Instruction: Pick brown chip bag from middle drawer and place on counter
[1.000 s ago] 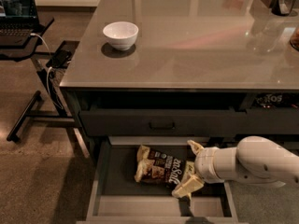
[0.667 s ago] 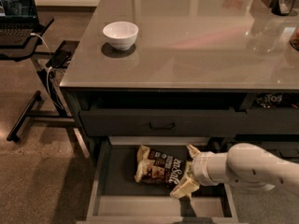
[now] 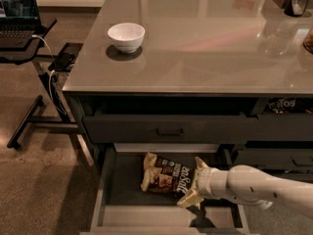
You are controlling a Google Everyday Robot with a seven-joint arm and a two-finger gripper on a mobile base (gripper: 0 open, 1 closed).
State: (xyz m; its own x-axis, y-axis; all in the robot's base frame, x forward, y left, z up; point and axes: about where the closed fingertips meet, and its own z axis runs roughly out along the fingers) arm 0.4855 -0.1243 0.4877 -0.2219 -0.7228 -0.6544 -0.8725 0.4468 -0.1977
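White arm (image 3: 254,185) reaches leftward, tool (image 3: 193,181) low, jaws apart.

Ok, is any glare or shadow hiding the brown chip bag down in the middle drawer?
Camera view: the brown chip bag is dim, but it stands out against the dark floor of the middle drawer. Camera view: the glare streaks stay up on the counter, well away from the bag. Camera view: the gripper, open at the bag's right end, throws its shadow toward the drawer's front, not over the bag.
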